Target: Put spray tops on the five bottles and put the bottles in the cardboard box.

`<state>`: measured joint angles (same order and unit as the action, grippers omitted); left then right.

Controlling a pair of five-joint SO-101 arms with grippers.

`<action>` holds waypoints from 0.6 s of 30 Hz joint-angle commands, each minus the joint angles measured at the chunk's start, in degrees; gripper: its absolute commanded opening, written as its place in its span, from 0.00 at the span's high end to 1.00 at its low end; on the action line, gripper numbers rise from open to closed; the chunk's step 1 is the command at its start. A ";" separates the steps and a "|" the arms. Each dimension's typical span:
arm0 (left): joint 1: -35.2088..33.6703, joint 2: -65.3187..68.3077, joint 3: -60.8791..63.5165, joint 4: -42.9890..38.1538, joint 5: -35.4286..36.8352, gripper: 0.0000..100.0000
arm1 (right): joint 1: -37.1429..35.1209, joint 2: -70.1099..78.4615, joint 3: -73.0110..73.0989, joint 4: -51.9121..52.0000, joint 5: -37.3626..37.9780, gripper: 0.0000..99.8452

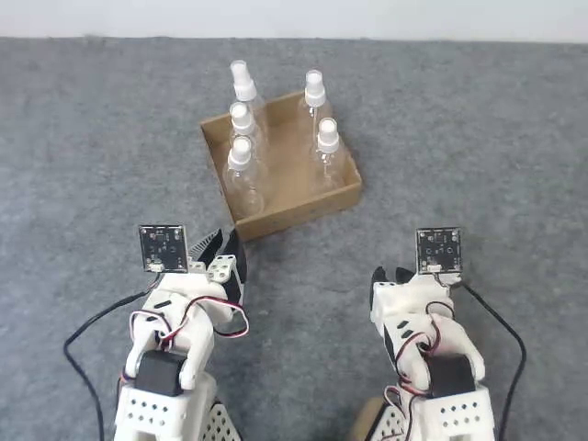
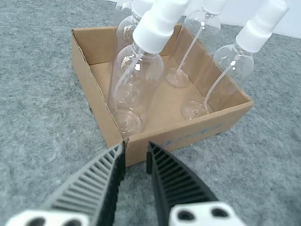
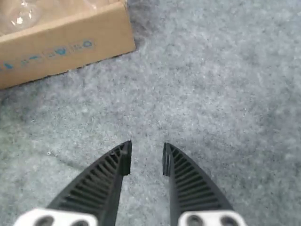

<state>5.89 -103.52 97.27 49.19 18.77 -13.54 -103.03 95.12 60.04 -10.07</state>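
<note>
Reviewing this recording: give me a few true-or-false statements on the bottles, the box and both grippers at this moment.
1. Five bottles wear white spray tops. True.
2. The left gripper holds a bottle. False: it is nearly shut and empty, just in front of the cardboard box.
3. The bottles lie on their sides. False: they stand upright.
4. The right gripper is nearly shut and empty over the grey surface. True.

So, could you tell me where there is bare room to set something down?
Carpet lies bare between the left gripper and right gripper, short of the box, and widely on both its sides. Inside, five bottles crowd it; only a strip of floor between the row of three and the pair is bare.
</note>
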 commanded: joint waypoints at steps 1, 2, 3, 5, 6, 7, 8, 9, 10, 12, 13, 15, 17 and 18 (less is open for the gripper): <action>-0.35 -0.53 -0.75 0.53 -0.62 0.93 | -0.40 -0.84 1.32 0.92 -0.79 0.92; -0.35 -0.53 -0.75 0.53 -0.62 0.93 | -0.40 -0.84 1.32 1.63 -0.79 0.92; -0.35 -0.53 -0.75 0.53 -0.62 0.93 | -0.40 -0.84 1.32 2.51 -0.79 0.92; -0.35 -0.53 -0.75 0.53 -0.62 0.93 | -0.40 -0.84 1.32 4.44 -0.70 0.92; -0.35 -0.53 -0.75 0.53 -0.62 0.93 | -0.40 -0.84 1.32 5.41 -0.70 0.92; -0.35 -0.53 -0.75 0.53 -0.62 0.93 | -0.40 -0.84 1.32 6.20 -0.70 0.92; -0.35 -0.53 -0.75 0.53 -0.62 0.93 | -0.40 -0.84 1.32 6.90 -0.70 0.92; -0.35 -0.53 -0.75 0.53 -0.62 0.93 | -0.40 -0.84 1.32 7.69 -0.70 0.92; -0.35 -0.53 -0.75 0.53 -0.62 0.93 | -0.40 -0.84 1.32 8.22 -0.70 0.92; -0.35 -0.53 -0.75 0.53 -0.62 0.93 | -0.13 -0.84 1.32 8.92 -0.70 0.92; -0.35 -0.53 -0.75 0.53 -0.62 0.93 | -0.22 -0.84 1.32 9.36 -0.70 0.92; -0.35 -0.53 -0.75 0.53 -0.62 0.93 | -0.13 -0.84 1.32 10.42 -0.70 0.92; -0.35 -0.53 -0.75 0.53 -0.62 0.93 | 0.04 -0.84 1.32 11.38 -0.70 0.92; -0.35 -0.53 -0.75 0.53 -0.62 0.93 | 0.04 -0.84 1.32 11.74 -0.62 0.92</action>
<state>5.89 -103.52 97.27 49.19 18.77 -13.63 -103.03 95.12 70.07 -10.24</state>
